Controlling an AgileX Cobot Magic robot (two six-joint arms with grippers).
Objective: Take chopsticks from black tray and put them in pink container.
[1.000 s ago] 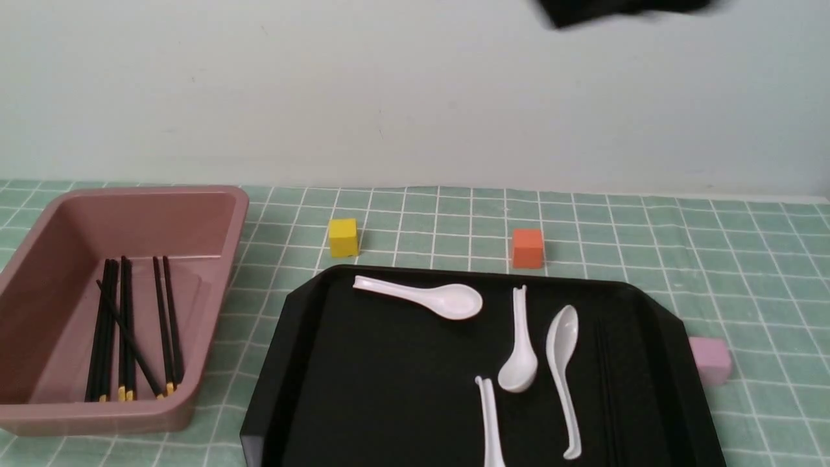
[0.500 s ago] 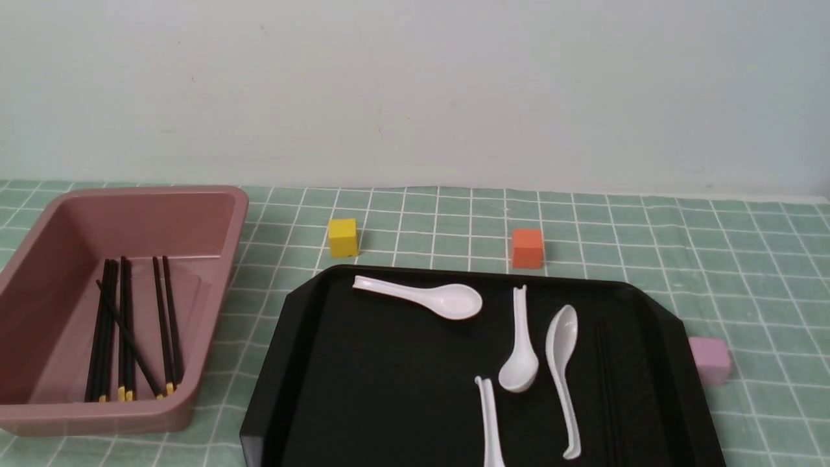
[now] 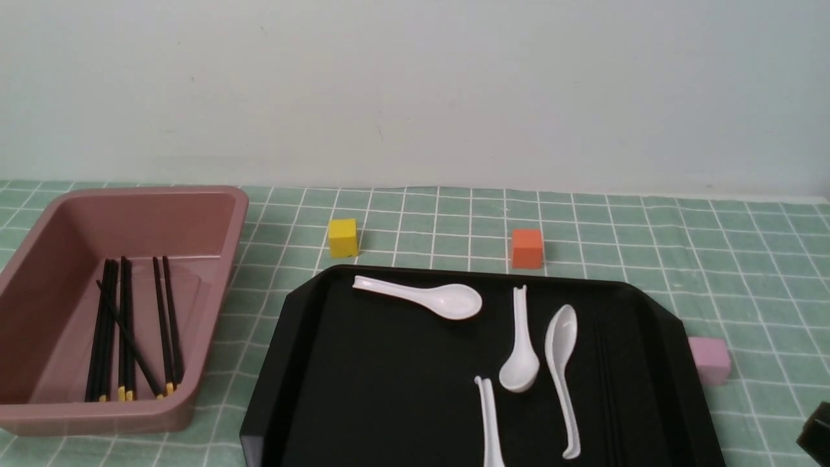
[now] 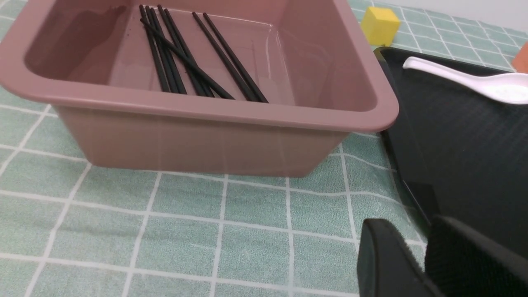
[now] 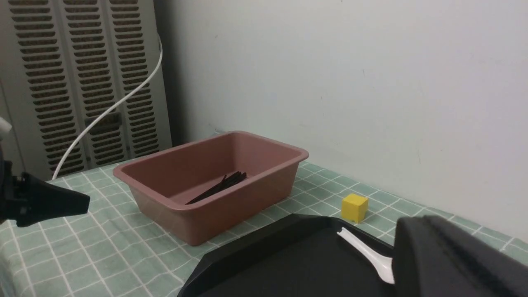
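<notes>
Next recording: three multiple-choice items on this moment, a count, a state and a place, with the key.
1. How many white plastic soup spoons lie on the glossy black rectangular tray? A two; B four; C six.
2. How are the thin black chopsticks placed in the deep dusty-pink plastic container? A lying on its floor; B standing upright; C hanging over its rim.
3. Where is the small yellow cube? A on the tray; B in the container; C on the green checked cloth, beyond the tray's far edge.
Key: 1 B, the front view shows four; 2 A, the left wrist view shows them flat inside; 3 C, it sits on cloth, apart from the tray.
</notes>
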